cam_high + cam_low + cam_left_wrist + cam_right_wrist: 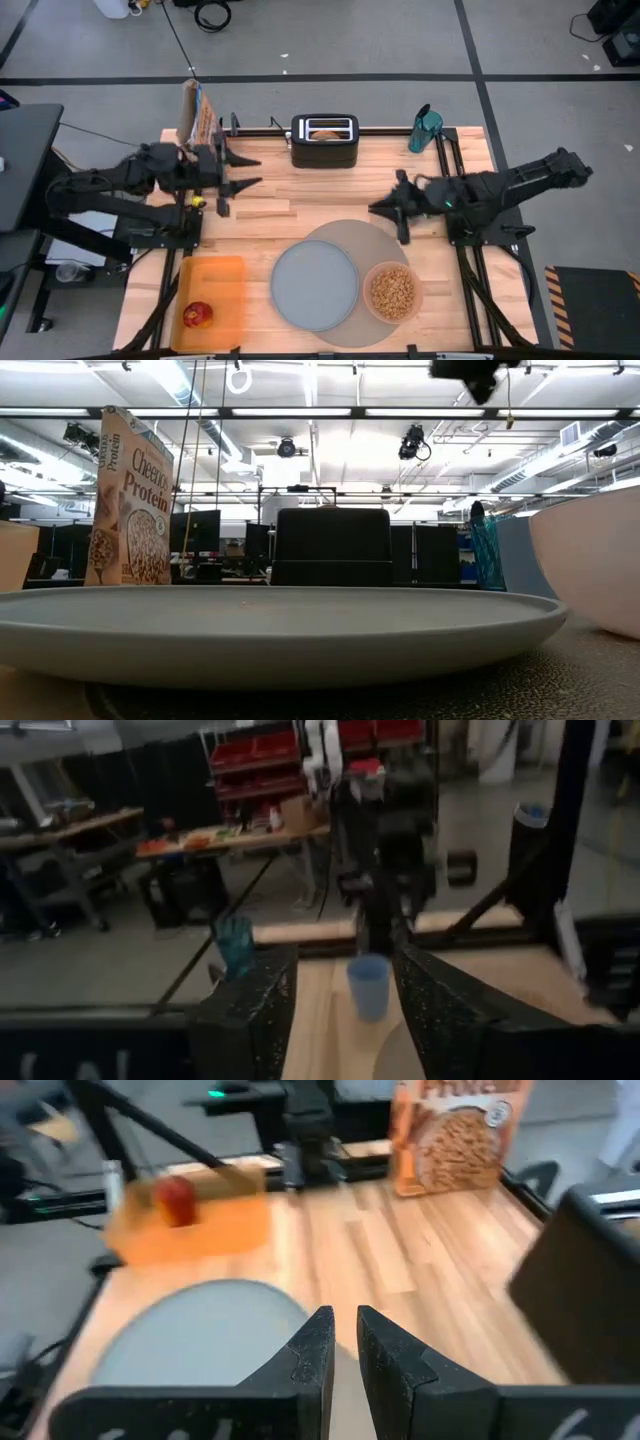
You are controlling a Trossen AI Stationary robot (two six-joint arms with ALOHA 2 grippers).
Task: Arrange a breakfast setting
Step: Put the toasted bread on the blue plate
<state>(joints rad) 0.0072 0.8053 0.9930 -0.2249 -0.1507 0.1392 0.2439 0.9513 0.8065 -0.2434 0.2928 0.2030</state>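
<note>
The large round grey mat [385,245] lies near the front with the grey-blue plate [315,285] and the pink bowl of brown cereal [393,291] on it. The red fruit [197,314] sits in the orange rectangular tray [225,275] at the near left, and a bagel [325,134] in the black toaster [325,150] at the far edge. The left gripper [247,171] hangs part open and empty beside the tall cereal box [196,115]; swinging carelessly could topple it. The right gripper [385,208], nearly closed and empty, hovers by the mat.
</note>
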